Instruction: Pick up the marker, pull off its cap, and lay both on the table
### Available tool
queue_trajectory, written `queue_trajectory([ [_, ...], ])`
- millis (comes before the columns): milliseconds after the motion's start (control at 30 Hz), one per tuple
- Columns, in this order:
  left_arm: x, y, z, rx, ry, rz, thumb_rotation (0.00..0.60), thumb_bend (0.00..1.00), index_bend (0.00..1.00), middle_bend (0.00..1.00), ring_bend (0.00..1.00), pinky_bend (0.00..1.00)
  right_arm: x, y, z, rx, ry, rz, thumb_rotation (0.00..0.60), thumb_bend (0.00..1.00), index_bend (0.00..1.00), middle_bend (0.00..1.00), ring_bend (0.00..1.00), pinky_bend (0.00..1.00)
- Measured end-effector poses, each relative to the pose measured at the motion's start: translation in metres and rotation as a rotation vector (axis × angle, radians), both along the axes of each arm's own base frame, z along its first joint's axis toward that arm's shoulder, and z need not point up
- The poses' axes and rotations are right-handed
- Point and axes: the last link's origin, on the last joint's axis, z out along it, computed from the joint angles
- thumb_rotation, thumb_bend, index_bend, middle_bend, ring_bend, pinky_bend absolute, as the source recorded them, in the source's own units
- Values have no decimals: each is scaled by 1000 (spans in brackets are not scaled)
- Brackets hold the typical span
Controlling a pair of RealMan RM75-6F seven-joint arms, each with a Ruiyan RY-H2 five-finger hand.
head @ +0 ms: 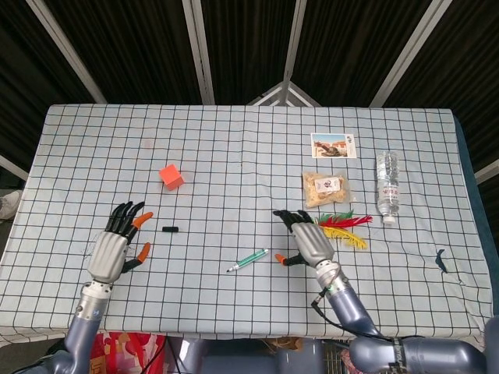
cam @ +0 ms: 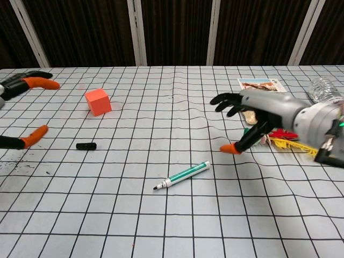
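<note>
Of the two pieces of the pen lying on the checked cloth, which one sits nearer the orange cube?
The small black cap, lying just below the orange cube toward the robot's left hand. The green-barrelled marker lies farther away, near the right hand.

An orange cube (head: 171, 176) sat on the left part of the checked tabletop (head: 249, 140). On the far right lay a picture card (head: 334, 145), a clear snack bag (head: 325, 188) just nearer, then a red, yellow and green feathered toy (head: 337, 226). A plastic water bottle (head: 387, 185) lay furthest right.
</note>
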Motion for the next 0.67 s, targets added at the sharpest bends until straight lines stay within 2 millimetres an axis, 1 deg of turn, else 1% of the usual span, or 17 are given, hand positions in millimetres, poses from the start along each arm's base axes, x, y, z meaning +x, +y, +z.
queue_trajectory([
  [33, -2, -4, 10, 15, 18, 9, 600, 545, 216, 73, 0, 2, -6, 1, 13, -32, 15, 0, 600, 269, 176, 136, 151, 25],
  [133, -9, -19, 46, 61, 103, 52, 600, 545, 225, 83, 0, 7, -23, 7, 42, -116, 79, 13, 600, 270, 182, 136, 144, 25],
  [200, -14, -28, 68, 75, 156, 92, 600, 545, 208, 108, 0, 11, -34, 12, 53, -148, 127, 28, 600, 270, 182, 136, 143, 25],
  [300, -22, -40, 92, 76, 224, 152, 600, 545, 177, 119, 0, 11, -51, 21, 65, -199, 210, 56, 600, 270, 182, 136, 142, 25],
  [400, -30, -50, 108, 79, 292, 214, 600, 545, 159, 119, 0, 11, -70, 27, 79, -280, 316, 77, 600, 270, 181, 136, 136, 25],
  [500, -38, -59, 118, 80, 321, 274, 600, 545, 153, 118, 0, 11, -95, 35, 96, -365, 434, 71, 600, 270, 182, 136, 134, 25],
  [567, -43, -62, 123, 78, 330, 303, 600, 545, 153, 118, 0, 11, -113, 41, 110, -413, 503, 43, 600, 270, 182, 136, 134, 25],
  [667, -52, -65, 126, 58, 348, 357, 600, 545, 153, 115, 0, 11, -131, 49, 125, -450, 535, 1, 600, 270, 183, 136, 134, 25],
])
